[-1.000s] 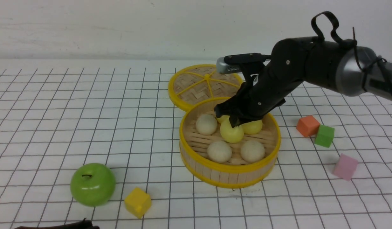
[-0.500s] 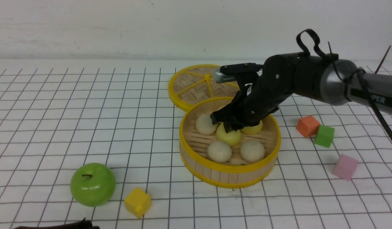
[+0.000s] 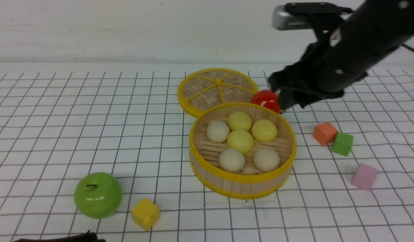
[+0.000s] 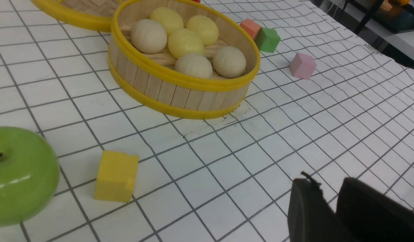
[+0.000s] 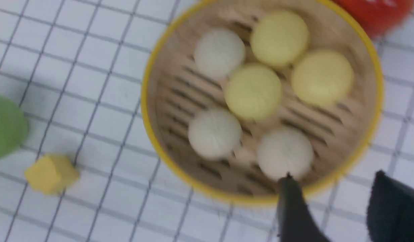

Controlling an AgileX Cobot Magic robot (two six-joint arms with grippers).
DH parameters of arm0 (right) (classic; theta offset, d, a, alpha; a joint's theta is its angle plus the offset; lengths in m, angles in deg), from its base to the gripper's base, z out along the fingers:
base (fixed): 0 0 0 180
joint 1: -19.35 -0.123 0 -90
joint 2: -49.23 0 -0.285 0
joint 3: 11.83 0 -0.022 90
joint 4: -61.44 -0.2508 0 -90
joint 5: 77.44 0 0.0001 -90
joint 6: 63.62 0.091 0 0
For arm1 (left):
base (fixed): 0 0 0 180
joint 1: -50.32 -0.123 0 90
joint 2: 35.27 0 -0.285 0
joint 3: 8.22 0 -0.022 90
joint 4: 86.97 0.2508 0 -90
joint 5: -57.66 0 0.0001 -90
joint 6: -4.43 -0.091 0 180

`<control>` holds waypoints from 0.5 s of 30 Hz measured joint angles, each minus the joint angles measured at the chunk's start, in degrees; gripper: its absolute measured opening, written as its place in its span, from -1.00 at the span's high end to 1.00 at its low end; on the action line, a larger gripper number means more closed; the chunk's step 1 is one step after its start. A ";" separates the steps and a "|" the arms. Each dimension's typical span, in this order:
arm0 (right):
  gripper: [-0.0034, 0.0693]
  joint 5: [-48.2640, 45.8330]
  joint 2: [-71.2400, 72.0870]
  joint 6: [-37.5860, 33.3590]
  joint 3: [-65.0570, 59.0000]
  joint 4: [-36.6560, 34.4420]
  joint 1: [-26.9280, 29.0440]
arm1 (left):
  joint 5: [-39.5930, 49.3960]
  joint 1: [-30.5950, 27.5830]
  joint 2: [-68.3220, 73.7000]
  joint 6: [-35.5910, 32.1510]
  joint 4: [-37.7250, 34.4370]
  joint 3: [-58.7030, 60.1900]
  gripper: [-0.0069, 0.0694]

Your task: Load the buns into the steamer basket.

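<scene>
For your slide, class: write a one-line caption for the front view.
Six buns sit in the steamer basket while the empty right gripper hangs high over the basket's near right side.

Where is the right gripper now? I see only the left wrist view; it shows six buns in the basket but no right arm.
Observer: In the front view the right gripper hovers high by the near right rim of the steamer basket, not over the buns.
Operator: Does it carry anything?
Observer: No. In the right wrist view its fingers stand apart with nothing between them.
Operator: Is any bun outside the basket?
Observer: None shows in the front view. Only a red ball lies behind the rim, beside the lid.
</scene>
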 joint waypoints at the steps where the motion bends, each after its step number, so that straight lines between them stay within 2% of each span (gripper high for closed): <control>1: 0.43 -0.67 3.21 1.48 -3.00 0.38 0.00 | 0.00 0.00 0.00 0.00 0.00 0.00 0.46; 2: 0.46 -0.67 3.21 1.76 -3.50 0.48 0.00 | 0.00 0.00 0.00 0.00 0.00 0.00 0.46; 3: 0.66 -1.01 7.21 3.72 -6.98 1.03 0.00 | 0.00 0.00 0.00 0.00 0.00 0.00 0.46; 6: 0.92 -1.19 13.26 6.65 -13.55 1.30 0.00 | 0.00 0.00 0.00 0.00 0.00 0.00 0.44; 10: 0.97 -2.15 18.33 8.02 -19.17 1.04 0.00 | 0.00 0.00 0.00 0.00 0.00 0.00 0.44; 15: 0.96 -6.62 20.78 8.14 -20.42 0.81 0.00 | 0.00 0.00 0.00 0.00 0.00 0.00 0.43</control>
